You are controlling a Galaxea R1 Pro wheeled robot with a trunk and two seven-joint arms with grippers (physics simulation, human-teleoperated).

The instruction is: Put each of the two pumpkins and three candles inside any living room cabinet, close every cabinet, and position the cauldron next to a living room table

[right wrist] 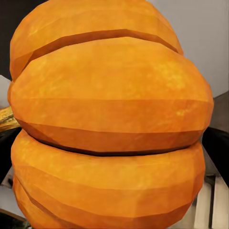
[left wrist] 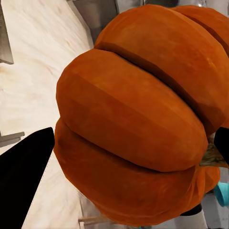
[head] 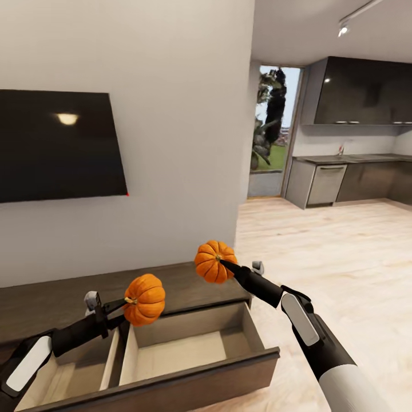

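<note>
Two orange pumpkins hang above the open drawer (head: pixel 171 352) of the dark-brown cabinet (head: pixel 189 284). My left gripper (head: pixel 129 301) is shut on the left pumpkin (head: pixel 146 298) at its stem end, over the drawer's divider. That pumpkin (left wrist: pixel 138 119) sits close against the left wrist camera, with a black finger (left wrist: pixel 24 176) beside it. My right gripper (head: pixel 224 264) is shut on the right pumpkin (head: pixel 213 261), higher up, over the cabinet top near its right end. In the right wrist view that pumpkin (right wrist: pixel 109 119) is very close. The candles and the cauldron are out of view.
A black television (head: pixel 57 146) hangs on the pale wall above the cabinet. The drawer's pale divided interior holds nothing. Light wood floor (head: pixel 343 269) stretches right toward a kitchen with dark cupboards (head: pixel 360 91) and a counter (head: pixel 343 177).
</note>
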